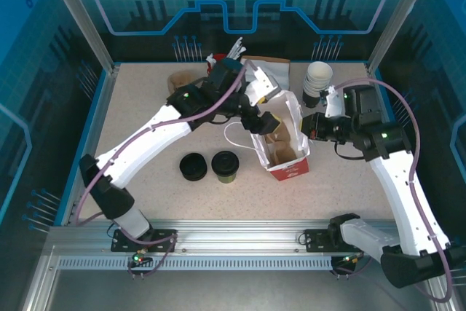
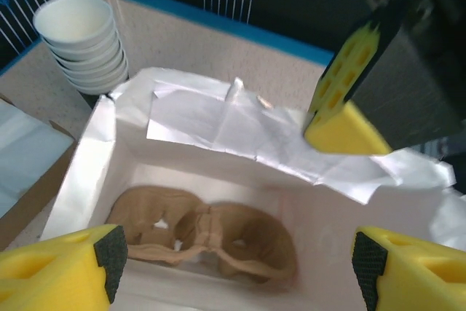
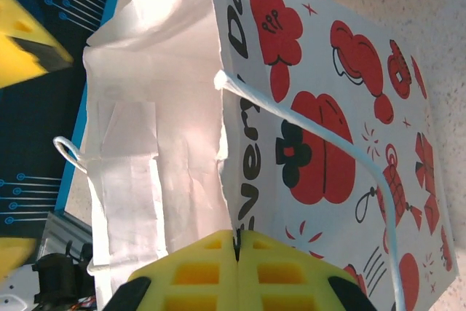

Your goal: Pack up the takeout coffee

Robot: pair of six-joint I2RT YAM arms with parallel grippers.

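Left gripper (image 2: 237, 256) over mouth of open white paper bag with red prints (image 1: 287, 156), yellow fingers (image 2: 65, 271) spread wide, holding nothing. Right gripper (image 3: 237, 253) pinched shut on bag's right wall. Olive-green paper cup with black lid (image 1: 225, 166) upright on speckled table (image 1: 335, 187), left of bag, just right of black lid stack (image 1: 193, 167).

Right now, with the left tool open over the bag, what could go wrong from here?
1. The right tool pinches just the rim of the bag; if it slips, the bag could sag or tip.
2. The coffee stands close beside the lid stack; the left tool might bump the stack when reaching for it.
3. The handle loops out toward the coffee and could snag.
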